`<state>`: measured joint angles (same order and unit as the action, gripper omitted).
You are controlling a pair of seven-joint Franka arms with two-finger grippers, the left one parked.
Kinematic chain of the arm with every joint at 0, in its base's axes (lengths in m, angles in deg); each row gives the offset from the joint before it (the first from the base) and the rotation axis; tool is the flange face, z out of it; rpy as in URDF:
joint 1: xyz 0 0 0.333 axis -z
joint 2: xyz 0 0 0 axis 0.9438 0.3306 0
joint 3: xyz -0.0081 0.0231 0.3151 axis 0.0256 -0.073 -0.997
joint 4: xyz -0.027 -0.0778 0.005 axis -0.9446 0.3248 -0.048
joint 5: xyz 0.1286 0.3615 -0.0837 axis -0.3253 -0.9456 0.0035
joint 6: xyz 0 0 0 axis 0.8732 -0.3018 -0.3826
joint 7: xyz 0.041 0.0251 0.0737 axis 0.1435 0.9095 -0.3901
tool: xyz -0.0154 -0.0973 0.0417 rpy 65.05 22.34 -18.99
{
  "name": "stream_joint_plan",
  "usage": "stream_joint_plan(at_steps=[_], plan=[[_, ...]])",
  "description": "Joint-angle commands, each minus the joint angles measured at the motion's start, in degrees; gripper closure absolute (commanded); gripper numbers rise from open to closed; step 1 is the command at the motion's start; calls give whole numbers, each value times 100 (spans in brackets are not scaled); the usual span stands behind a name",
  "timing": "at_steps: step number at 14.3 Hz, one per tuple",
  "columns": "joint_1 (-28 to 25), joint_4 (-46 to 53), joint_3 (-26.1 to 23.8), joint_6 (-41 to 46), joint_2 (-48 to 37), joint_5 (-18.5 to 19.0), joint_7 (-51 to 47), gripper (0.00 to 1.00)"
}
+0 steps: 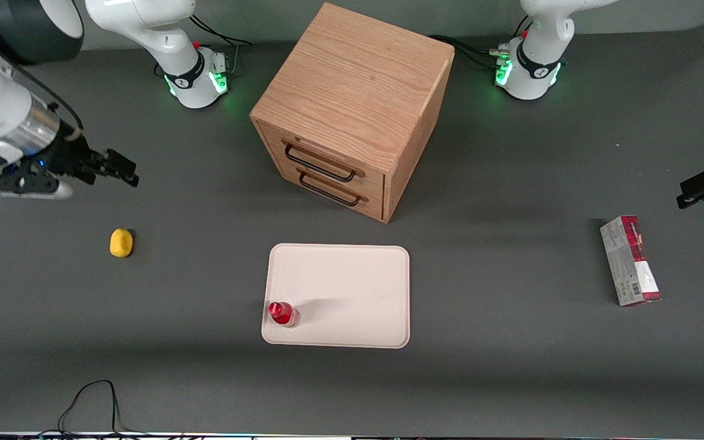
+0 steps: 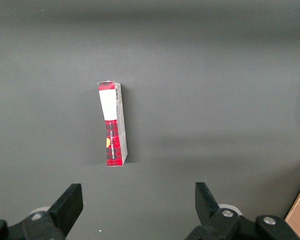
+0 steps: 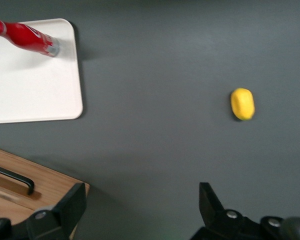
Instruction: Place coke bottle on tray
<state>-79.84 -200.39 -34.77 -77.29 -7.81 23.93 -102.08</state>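
The coke bottle (image 1: pixel 283 314) stands upright on the tray (image 1: pixel 352 287), in its near corner, low and centre-left in the front view. Farther back, a yellow lemon (image 1: pixel 121 242) lies on the table (image 1: pixel 511 366) at left. My gripper (image 1: pixel 121 171) hangs above, upper left, fingers (image 3: pixel 212 202) spread open, holding nothing. The wooden drawer cabinet (image 1: pixel 352 104) sits farthest, top centre.

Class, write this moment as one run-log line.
bottle: upright on tray corner | claw: open, empty, above table near lemon
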Motion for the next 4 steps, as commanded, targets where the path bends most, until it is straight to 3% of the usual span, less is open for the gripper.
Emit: stream_joint_plan(at_steps=[1,4], plan=[[-69,-200,54,36,-271,280,100,0],[-43,72,63,98,-148,280,73,0]])
